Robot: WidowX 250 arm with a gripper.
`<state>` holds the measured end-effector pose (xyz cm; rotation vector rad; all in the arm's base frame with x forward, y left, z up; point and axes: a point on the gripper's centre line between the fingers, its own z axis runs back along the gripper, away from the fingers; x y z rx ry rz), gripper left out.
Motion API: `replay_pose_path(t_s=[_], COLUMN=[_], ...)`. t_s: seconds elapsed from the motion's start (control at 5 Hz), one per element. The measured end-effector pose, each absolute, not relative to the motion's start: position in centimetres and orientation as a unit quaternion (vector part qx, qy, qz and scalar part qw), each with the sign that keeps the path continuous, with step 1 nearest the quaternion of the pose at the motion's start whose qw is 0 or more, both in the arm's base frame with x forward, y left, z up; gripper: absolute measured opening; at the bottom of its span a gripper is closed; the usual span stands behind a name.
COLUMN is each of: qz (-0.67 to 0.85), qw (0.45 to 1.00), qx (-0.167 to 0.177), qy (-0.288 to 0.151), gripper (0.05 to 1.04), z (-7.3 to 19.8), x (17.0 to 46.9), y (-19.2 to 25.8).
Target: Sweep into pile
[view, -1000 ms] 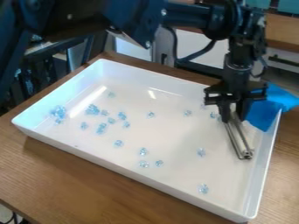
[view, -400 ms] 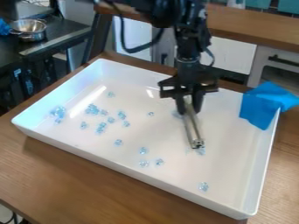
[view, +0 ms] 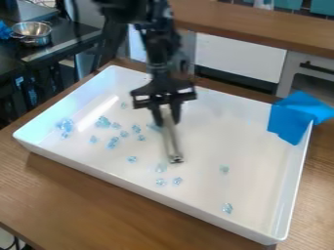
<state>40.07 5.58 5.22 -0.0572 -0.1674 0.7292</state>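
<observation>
Camera view: a black two-finger gripper (view: 167, 115) pinches a slim silver metal bar (view: 171, 141) inside the white rectangular tray (view: 258, 171), near small translucent pale-blue pieces (view: 103, 122).

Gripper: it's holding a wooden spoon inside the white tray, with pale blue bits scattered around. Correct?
Not a spoon: the gripper holds a metal bar, per the camera view. It is inside the white tray, with pale blue bits scattered around.

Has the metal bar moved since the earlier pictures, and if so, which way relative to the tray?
Yes. The metal bar has moved toward the view's left, from beside the right wall of the white tray to near its middle.
</observation>
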Motion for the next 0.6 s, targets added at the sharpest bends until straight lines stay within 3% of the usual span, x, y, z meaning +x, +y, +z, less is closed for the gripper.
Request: replay_pose_path(t_s=[0.2,0.6], qz=[0.376,0.381], qw=[0.922,0.913], qx=[-0.021,-0.025], qy=[-0.092,-0.144], gripper=[0.333,0.333], z=[5.3,8.2], x=[38.1,35.1], y=[8.4,11.1])
